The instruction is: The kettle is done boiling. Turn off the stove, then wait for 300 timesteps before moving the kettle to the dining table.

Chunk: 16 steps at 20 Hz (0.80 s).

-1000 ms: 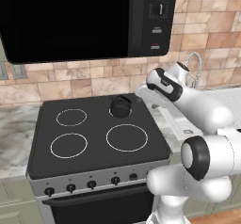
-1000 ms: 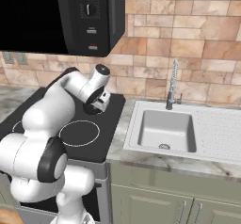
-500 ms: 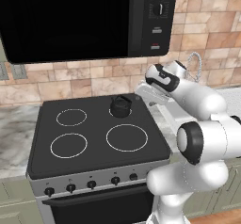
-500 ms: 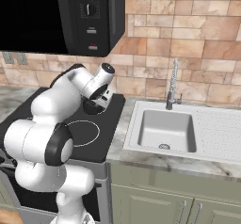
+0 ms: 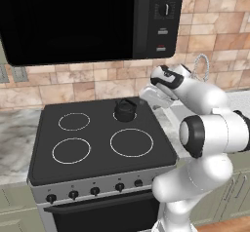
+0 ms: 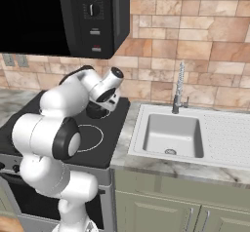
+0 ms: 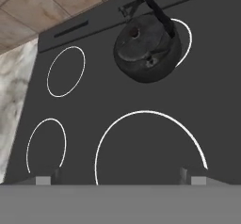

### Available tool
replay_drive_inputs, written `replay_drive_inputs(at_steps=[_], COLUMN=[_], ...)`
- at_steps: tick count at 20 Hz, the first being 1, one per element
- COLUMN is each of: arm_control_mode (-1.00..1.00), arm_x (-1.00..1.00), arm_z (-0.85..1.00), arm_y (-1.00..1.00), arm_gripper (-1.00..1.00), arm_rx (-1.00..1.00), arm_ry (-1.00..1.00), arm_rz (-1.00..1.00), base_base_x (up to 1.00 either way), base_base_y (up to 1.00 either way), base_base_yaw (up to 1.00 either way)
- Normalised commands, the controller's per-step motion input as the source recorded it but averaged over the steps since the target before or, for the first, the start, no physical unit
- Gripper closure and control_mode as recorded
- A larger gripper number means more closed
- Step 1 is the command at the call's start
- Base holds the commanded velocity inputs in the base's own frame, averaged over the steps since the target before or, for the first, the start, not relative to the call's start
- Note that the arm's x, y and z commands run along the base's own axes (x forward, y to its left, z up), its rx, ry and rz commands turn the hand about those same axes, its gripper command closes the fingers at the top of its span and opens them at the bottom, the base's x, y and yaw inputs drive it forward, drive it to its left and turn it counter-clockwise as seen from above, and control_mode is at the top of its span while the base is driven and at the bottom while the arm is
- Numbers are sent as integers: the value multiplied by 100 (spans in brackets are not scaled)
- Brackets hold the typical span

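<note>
The black kettle [image 5: 125, 110] stands upright on the back right burner of the black stove [image 5: 97, 148], whose knobs [image 5: 95, 191] line its grey front. My gripper [image 5: 152, 97] hovers just to the right of the kettle and above the cooktop, apart from it. In the hand view the kettle [image 7: 148, 49] lies ahead with its arched handle up, and the gripper [image 7: 120, 180] is open with nothing between its fingertips [image 7: 47, 178]. From the right base view my arm partly covers the kettle [image 6: 96, 112] on the stove [image 6: 117, 133].
A black microwave [image 5: 88, 21] hangs low over the stove. A steel sink [image 6: 173, 136] with a faucet [image 6: 178, 87] sits in the marble counter [image 6: 161, 165] to the right. A brick wall [image 6: 195, 41] closes the back.
My arm has folded up and the hand has shifted slightly beside the kettle. The kettle has stayed on its burner.
</note>
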Motion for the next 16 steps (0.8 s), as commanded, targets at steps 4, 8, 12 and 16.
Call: replay_drive_inputs(at_steps=[4,8,12,16], arm_control_mode=[-100,-100,-100,-100], arm_x=[5,7,6,3], arm_z=[-14,-12,-16,-11], arm_y=[-3,-1,0,0], arm_gripper=[-100,-100,-100,-100], arm_rx=[1,0,0,0], arm_ry=[-7,-11,-15,-13], arm_rz=[7,8,10,10], base_base_x=[0,0,0,0], base_base_y=[0,0,0,0], base_base_yaw=[0,0,0,0])
